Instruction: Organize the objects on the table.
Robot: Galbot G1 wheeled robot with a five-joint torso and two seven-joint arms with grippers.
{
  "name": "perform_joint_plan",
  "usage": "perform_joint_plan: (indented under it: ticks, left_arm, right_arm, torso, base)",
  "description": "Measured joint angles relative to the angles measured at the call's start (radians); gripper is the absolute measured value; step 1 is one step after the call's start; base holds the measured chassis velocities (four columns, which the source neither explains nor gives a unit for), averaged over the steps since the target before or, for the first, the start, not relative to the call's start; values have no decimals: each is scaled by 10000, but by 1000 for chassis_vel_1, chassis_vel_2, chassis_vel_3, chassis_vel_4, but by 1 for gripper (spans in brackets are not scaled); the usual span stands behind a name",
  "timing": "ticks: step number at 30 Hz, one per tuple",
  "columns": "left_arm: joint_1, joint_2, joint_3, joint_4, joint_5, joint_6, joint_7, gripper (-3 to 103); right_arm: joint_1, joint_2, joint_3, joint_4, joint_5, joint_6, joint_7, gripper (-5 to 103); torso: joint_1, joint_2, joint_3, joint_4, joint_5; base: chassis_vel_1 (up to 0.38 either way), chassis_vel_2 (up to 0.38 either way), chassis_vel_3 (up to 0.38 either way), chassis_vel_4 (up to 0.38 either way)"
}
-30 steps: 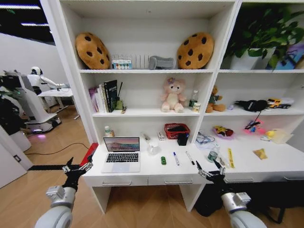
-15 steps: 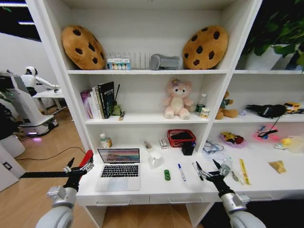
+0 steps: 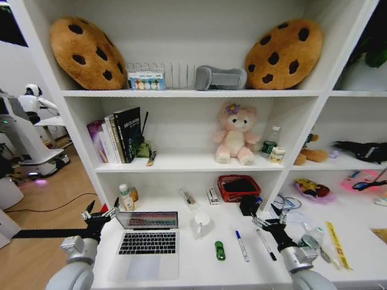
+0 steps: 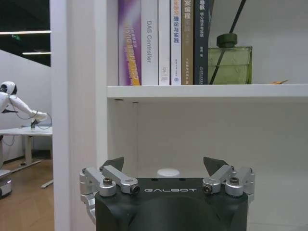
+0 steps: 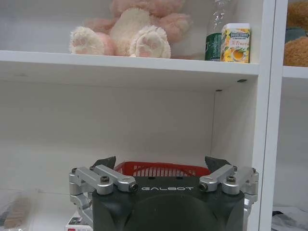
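Two released end effectors, left (image 3: 100, 212) beside laptop (image 3: 146, 241), right (image 3: 268, 222) over black marker (image 3: 265, 244).

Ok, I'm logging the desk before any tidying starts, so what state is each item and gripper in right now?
laptop: lid open, screen lit, flat on the table.
blue-capped marker: capped, lying flat.
black marker: lying flat.
green toy car: resting on the table.
left gripper: open, empty.
right gripper: open, empty.
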Motion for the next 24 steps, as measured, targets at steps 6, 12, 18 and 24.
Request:
perform_joint_plan:
  ticks: [6, 12, 18, 24]
  left_arm:
    - [258, 1482, -63, -188, -152, 250, 204, 68]
    - [708, 3309, -221, -262, -432, 342, 379, 52]
    - [1063, 6527, -188, -211, -966, 427, 676, 24]
    - [782, 8870, -18, 65, -1763, 494, 872, 3]
  right_arm:
    - [-175, 258, -18, -73, -217, 151, 13, 100]
    - [-267, 497, -47, -175, -309, 265, 23, 100]
    - [-348, 850, -150, -356, -408, 452, 24, 100]
    - [-438, 1006, -148, -464, -399, 600, 24, 100]
  torso:
    - [-23, 9, -7, 0, 7]
    - [-24, 11, -7, 1, 4]
    - [-13, 6, -3, 2, 1]
    - [-13, 5, -3, -1, 3]
  base:
    - [-11, 16, -3, 2]
    - [24, -42, -33, 26]
    - [0, 0, 0, 0]
    - [0, 0, 0, 0]
